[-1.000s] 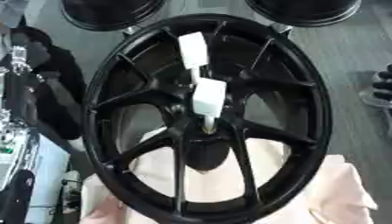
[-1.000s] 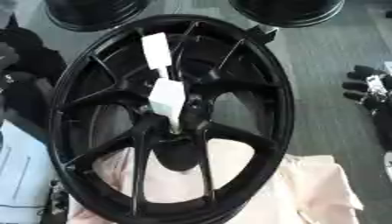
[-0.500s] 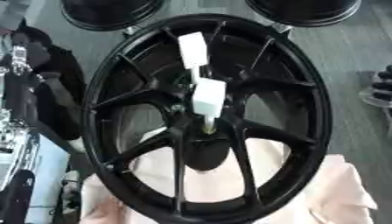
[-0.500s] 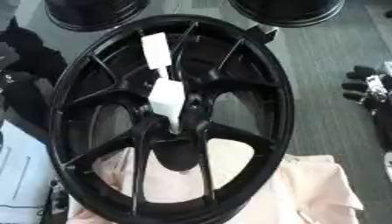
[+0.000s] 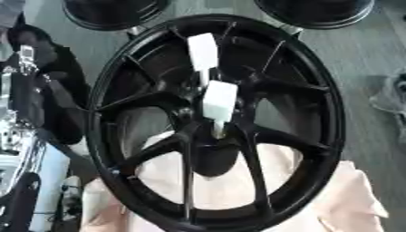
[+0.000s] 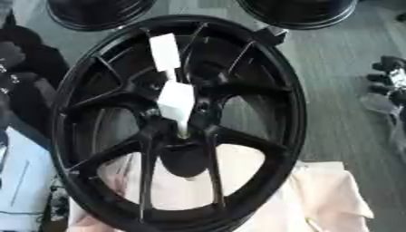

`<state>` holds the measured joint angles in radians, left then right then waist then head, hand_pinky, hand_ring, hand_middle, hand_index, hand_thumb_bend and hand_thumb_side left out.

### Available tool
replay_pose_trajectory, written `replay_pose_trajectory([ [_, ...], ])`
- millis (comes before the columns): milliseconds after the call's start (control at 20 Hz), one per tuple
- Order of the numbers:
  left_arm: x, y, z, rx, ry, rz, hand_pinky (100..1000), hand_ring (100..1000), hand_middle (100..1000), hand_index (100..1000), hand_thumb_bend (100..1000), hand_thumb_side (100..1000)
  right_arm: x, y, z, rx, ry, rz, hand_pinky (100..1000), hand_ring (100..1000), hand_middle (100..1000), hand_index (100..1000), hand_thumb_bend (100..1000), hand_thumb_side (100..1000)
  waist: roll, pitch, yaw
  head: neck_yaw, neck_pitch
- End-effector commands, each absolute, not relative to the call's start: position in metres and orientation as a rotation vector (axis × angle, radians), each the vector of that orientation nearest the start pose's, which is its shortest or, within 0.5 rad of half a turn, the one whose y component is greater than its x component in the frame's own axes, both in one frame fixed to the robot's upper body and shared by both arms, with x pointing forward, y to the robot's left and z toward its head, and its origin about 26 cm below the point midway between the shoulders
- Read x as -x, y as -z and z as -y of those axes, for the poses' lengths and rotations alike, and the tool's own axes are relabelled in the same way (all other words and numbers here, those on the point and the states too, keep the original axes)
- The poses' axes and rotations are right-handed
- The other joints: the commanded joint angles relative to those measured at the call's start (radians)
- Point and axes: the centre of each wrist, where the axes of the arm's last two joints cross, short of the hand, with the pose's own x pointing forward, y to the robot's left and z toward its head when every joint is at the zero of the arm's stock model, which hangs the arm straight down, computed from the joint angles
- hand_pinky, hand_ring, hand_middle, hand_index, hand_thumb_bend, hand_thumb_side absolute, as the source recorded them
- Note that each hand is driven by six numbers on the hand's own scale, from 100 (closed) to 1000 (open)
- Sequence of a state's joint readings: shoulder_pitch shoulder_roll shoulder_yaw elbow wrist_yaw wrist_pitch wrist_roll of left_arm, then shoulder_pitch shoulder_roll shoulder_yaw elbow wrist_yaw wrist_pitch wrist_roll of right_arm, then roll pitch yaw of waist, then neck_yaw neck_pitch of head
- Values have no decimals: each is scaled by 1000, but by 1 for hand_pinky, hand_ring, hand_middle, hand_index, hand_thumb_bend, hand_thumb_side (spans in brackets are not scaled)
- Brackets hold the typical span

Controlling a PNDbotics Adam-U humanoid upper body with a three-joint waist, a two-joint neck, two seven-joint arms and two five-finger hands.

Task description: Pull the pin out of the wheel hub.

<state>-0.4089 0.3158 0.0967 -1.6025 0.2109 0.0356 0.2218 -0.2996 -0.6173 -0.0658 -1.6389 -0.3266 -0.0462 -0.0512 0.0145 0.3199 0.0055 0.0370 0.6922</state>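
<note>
So the big black wheel (image 5: 214, 122) took up most of the view, lying on a pale pinkish cloth (image 5: 349, 199) that showed through the spokes at the near side. Two white pins were in the hub area: one (image 5: 219, 103) stood right at the hub centre with its thin tip down in the hub, and the other (image 5: 202, 52) sat just beyond it, toward the far rim. Both were still seated, nothing pulled out. Two more dark wheels (image 6: 99, 11) peeked in at the far edge. A robot hand with dark fingers showed up at the right edge of the right eye view.
</note>
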Motion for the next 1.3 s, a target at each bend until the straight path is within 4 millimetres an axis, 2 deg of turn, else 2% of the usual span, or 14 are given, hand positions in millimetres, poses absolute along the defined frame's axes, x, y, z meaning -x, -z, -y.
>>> replay_pose_trajectory([
  [50, -359, -162, -314, -239, -118, 2017, 589, 789, 673, 712, 256, 715, -334, -206, 367, 248, -324, 2068, 781, 788, 775, 823, 100, 587, -6, -27, -7, 14, -2],
  [250, -357, -161, -318, -257, -129, 2013, 589, 789, 673, 712, 256, 714, -335, -240, 356, 246, -456, 2116, 784, 791, 780, 827, 100, 559, -12, -36, -15, 23, 13],
  [450, -356, -158, -319, -260, -126, 2001, 589, 790, 674, 712, 256, 715, -335, -276, 342, 240, -613, 2166, 788, 793, 780, 831, 100, 526, -16, -50, -15, 13, 31],
  [750, -355, -155, -319, -259, -109, 1990, 589, 790, 673, 712, 256, 716, -322, -326, 321, 269, -911, 2202, 797, 796, 778, 833, 100, 467, -24, -58, -7, -9, 38],
  [900, -355, -153, -320, -262, -102, 1982, 589, 790, 673, 712, 255, 718, -314, -341, 307, 259, -1016, 2219, 800, 797, 778, 834, 100, 446, -29, -62, -6, -13, 40],
  [1050, -354, -151, -322, -266, -99, 1974, 589, 791, 673, 712, 255, 718, -309, -355, 290, 280, -1150, 2209, 808, 800, 779, 838, 100, 372, -34, -68, -5, -20, 49],
  [1300, -352, -148, -326, -279, -96, 1961, 589, 791, 673, 712, 256, 719, -310, -369, 263, 335, -1329, 2156, 813, 801, 775, 838, 100, 304, -43, -80, -11, -13, 63],
])
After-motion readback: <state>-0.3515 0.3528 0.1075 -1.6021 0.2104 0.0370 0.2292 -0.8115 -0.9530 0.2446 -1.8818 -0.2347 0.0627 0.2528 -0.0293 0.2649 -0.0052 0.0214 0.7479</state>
